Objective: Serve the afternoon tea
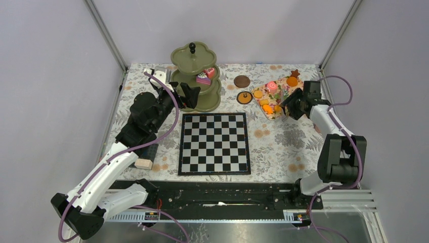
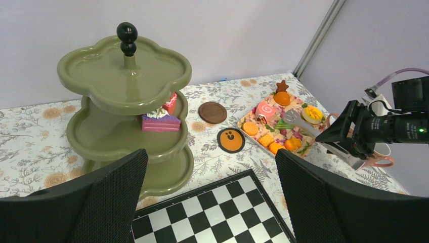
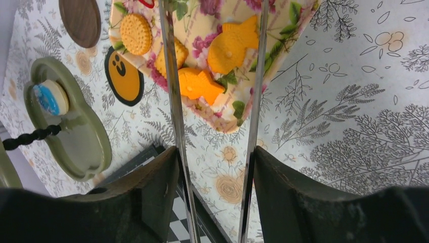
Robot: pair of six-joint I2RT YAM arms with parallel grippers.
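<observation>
So the floral-cloth bench (image 1: 283,152) has a black-and-white chessboard (image 1: 214,143) dead centre, and I'll place everything off that.

Just past the chessboard's far-left corner is the olive three-tier stand (image 1: 188,59) with its black knob (image 1: 192,48), standing upright. The left hand (image 1: 188,95) hovers between that corner and the stand, right by the lower tiers. Its fingers are wide apart with nothing between them.

Past the chessboard's far-right corner there's a flowery tray (image 3: 283,35) loaded with pastries. The right hand (image 1: 287,105) is over the tray's near end, clamped on a pair of metal tongs (image 3: 173,101). The tong blades are spread, and two orange fish-shaped pastries (image 3: 200,85) lie on the tray in the gap between them. The blades run out of the top of the wrist view, so I can't tell whether they touch a fish. A round biscuit (image 3: 135,33) sits just outside the blades, on the chessboard side.

Beyond the chessboard's far edge, between stand and tray, are two coasters. The orange coaster with a face (image 2: 231,140) is nearer the chessboard, and the brown coaster (image 2: 212,112) is further back.

A pink cake slice (image 2: 159,120) sits on the stand's middle tier.

A cup with a pink handle (image 2: 380,151) pokes out from behind the right hand, well off the chessboard's far-right side.

A small beige block (image 1: 143,163) lies off the chessboard's left edge, beside the left arm.
</observation>
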